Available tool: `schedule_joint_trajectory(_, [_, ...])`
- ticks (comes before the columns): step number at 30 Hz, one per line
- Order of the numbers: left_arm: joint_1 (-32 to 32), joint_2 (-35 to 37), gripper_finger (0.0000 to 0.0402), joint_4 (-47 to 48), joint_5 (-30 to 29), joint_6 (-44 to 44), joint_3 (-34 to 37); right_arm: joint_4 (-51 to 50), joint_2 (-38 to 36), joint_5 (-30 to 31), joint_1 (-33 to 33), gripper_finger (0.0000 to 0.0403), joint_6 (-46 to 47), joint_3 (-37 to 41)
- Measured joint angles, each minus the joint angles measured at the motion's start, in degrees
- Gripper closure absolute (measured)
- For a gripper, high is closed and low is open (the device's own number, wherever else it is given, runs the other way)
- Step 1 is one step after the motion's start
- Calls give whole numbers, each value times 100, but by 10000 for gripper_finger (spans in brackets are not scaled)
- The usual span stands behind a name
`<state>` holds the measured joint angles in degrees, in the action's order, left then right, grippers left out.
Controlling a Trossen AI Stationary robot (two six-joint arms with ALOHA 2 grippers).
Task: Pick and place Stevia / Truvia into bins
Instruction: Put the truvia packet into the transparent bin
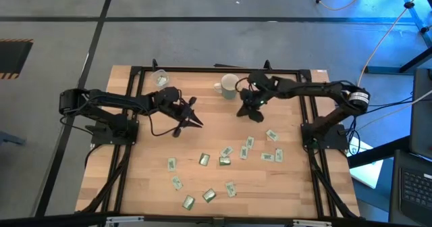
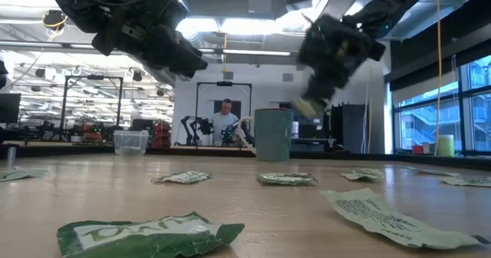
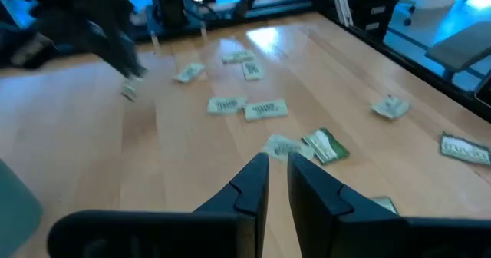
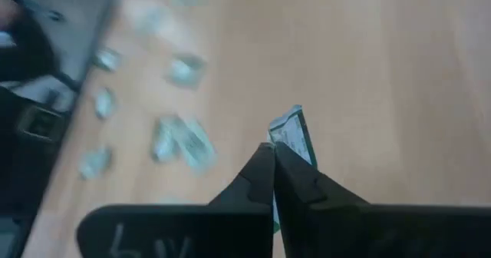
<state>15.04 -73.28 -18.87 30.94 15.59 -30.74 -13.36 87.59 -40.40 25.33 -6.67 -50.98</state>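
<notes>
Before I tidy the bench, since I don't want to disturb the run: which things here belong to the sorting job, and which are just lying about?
Job:
- sachets scattered on the table
- one sachet pinched in the right gripper
- mug
- clear cup
- left gripper, empty, raised

Lying about:
- yellow cable on the floor

Two dark jointed arms on black bases

Both the left arm [image 1: 115,102] and the right arm [image 1: 317,92] are matt black, built of chunky rounded segments, each rising from a black base block bolted to a black rail frame. Thin black cables loop loosely beside the forward links. The right arm carries a pale ring with a small orange mark near its shoulder joint. The left pincer [image 3: 276,183] and right pincer [image 4: 273,166] each end in two smooth, flat, tapering black fingers set on a broad black crossbar.
</notes>
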Motion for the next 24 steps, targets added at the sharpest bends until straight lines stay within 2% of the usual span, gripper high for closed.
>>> schedule_joint_trajectory(6, [-1, 0, 357, -505, -8, -260, 0, 1792, 28, -69, -743, 400, 257, -9])
schedule_joint_trajectory(12, [-6, 0, 357, -540, -9, -300, 0, 3295, 34, -69, -1250, 399, 349, -9])
schedule_joint_trajectory(17, [-59, -42, 357, -748, -44, -772, 0, 4086, 61, -72, -1550, 399, 344, -11])
schedule_joint_trajectory(19, [-128, -114, 356, -940, -241, -872, 0, 4329, 93, -76, -1634, 399, 380, -11])
schedule_joint_trajectory(24, [-273, -354, 345, -1429, -1179, -660, 2, 4616, 115, -75, -1702, 398, 469, -17])
